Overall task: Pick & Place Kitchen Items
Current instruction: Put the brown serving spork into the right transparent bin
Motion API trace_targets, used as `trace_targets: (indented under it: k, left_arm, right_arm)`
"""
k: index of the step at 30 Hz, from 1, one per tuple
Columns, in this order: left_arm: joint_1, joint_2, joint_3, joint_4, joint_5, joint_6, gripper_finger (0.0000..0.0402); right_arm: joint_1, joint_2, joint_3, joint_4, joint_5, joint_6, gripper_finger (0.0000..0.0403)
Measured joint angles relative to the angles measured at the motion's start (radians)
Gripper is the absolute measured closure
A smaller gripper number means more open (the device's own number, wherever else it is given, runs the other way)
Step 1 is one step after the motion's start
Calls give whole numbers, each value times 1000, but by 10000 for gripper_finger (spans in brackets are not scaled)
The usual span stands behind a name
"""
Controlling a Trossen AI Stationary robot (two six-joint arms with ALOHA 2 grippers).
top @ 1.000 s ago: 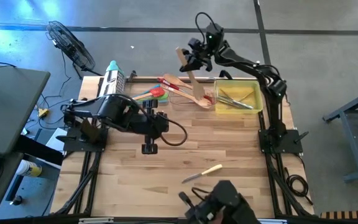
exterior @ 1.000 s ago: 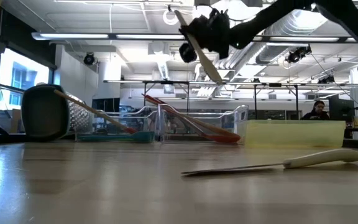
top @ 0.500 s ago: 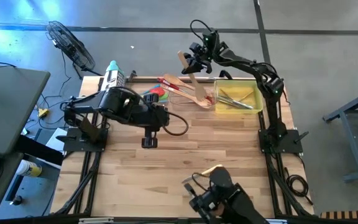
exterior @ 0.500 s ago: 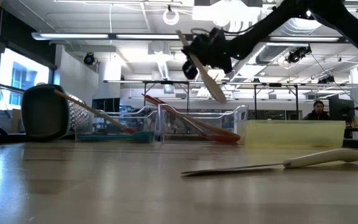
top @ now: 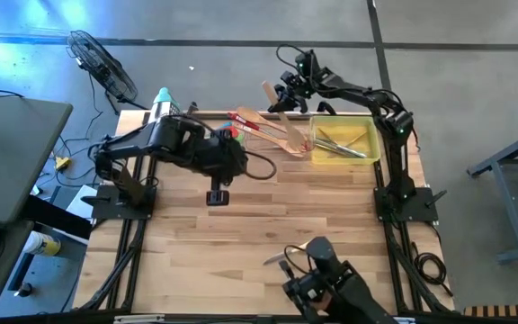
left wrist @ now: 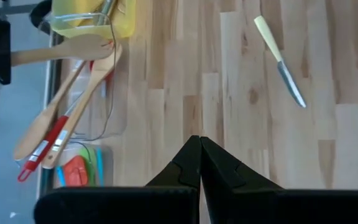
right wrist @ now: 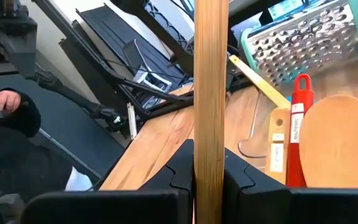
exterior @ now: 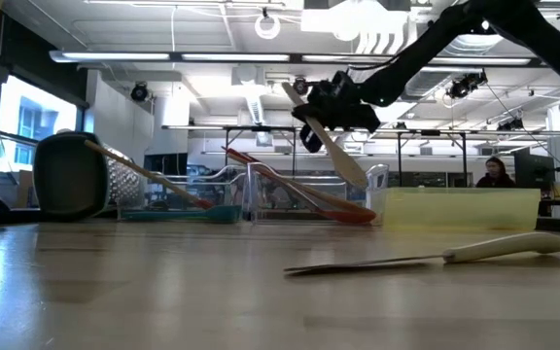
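My right gripper (top: 279,95) hangs over the table's far edge, shut on a pale wooden spoon (exterior: 331,141) above the clear tray (top: 261,144). That tray holds more wooden spoons (left wrist: 73,93) and a red-handled utensil (left wrist: 50,144). A knife with a cream handle (top: 293,252) lies flat on the table near the front edge. My left gripper (top: 216,196) is shut on nothing above the table's middle, its fingertips (left wrist: 197,148) together. My right gripper pinches the spoon's handle (right wrist: 210,124) between its two fingers (right wrist: 182,171), not far from the handle's free end (exterior: 290,89). The fingers come in level and lie across the handle. The spoon hangs tilted and clear, its bowl (exterior: 351,171) lowest, over the clear tray.
A yellow tray (top: 365,151) with metal utensils stands at the far right, beside the clear tray. A steel grater (top: 162,112) lies at the far left. Red, green and blue utensils (left wrist: 78,171) lie left of the clear tray. A person in dark clothing (top: 331,286) leans in at the near edge.
My right gripper has come down toward the clear tray with the spoon, which has tipped further over, its bowl sinking toward the tray. My left gripper, still shut, has drifted a little toward the far edge. The person at the near edge has shifted toward the knife.
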Motion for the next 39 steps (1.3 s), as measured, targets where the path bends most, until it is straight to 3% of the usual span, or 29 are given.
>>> trace_targets:
  k: [9, 16, 22, 29, 39]
  left_arm:
    - [9, 0, 0, 0, 32, -8, 402]
    - [10, 0, 0, 0, 31, -13, 402]
    - [10, 0, 0, 1, 28, -10, 402]
    - [10, 0, 0, 2, 28, -9, 402]
    - [10, 0, 0, 3, 29, -9, 402]
  right_arm:
    - [0, 0, -70, -37, 50, -65, 381]
    - [14, 0, -90, -187, 129, -209, 381]
    - [45, -1, -89, -307, 268, -304, 380]
    - [86, -3, -87, -317, 486, -305, 367]
    - [109, -1, -91, -351, 628, -277, 320]
